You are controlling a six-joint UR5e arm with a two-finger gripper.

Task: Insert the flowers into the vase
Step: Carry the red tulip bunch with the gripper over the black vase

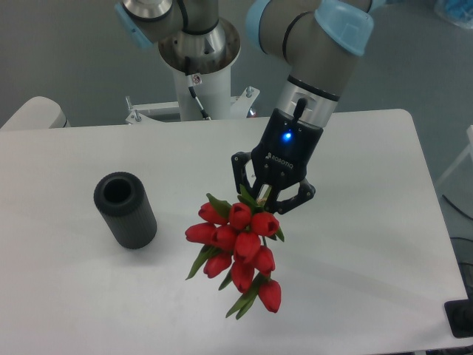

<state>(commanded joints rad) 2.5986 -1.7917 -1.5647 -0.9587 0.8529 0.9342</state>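
Ten tulips (pixel 240 240), one vase (pixel 125 210)

A white tabletop (pixel 369 244) with rounded corners fills most of the view. Behind it lies a grey floor (pixel 66 52). At the bottom right corner, just past the tabletop's edge, sits a small dark object (pixel 461 319), too cut off to identify. A pale blue thing (pixel 454 11) shows at the top right edge.

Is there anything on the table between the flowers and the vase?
Nothing visible. The flowers hang from the end effector, and only bare table lies between them and the vase.
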